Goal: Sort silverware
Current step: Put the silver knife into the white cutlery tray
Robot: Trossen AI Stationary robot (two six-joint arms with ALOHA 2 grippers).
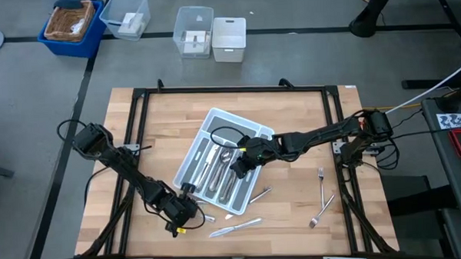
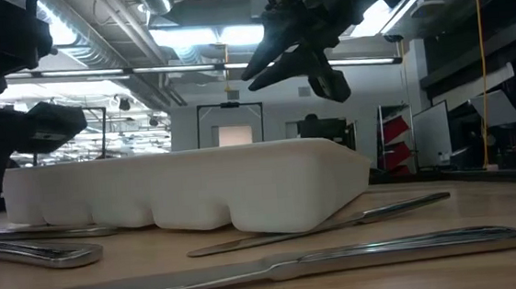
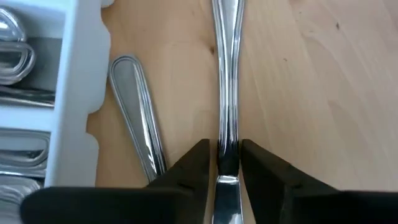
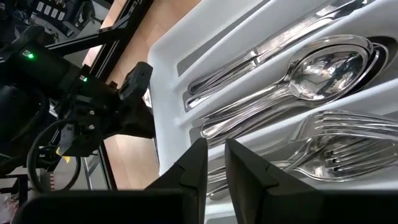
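Low at the lower left of the high view, the left gripper (image 1: 184,218) reaches to the table just off the tray (image 1: 212,122) corner, its narrowly parted fingers (image 3: 194,167) straddling a utensil handle (image 3: 226,93) — contact unclear. Mid-frame, the right gripper (image 1: 239,166) hovers over the tray's spoons (image 4: 311,71) and forks (image 4: 336,146), fingers nearly closed, empty — loose silverware (image 1: 322,195) lies lower right.

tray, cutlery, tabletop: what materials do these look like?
Light grey compartmented tray: looks like moulded plastic, matte, with rounded walls and no glare. Slim silver cutlery: polished metal, likely steel, mirroring the ceiling lights. Pale tabletop: wood, butcher-block style, with visible grain and joined strips and a low sheen.
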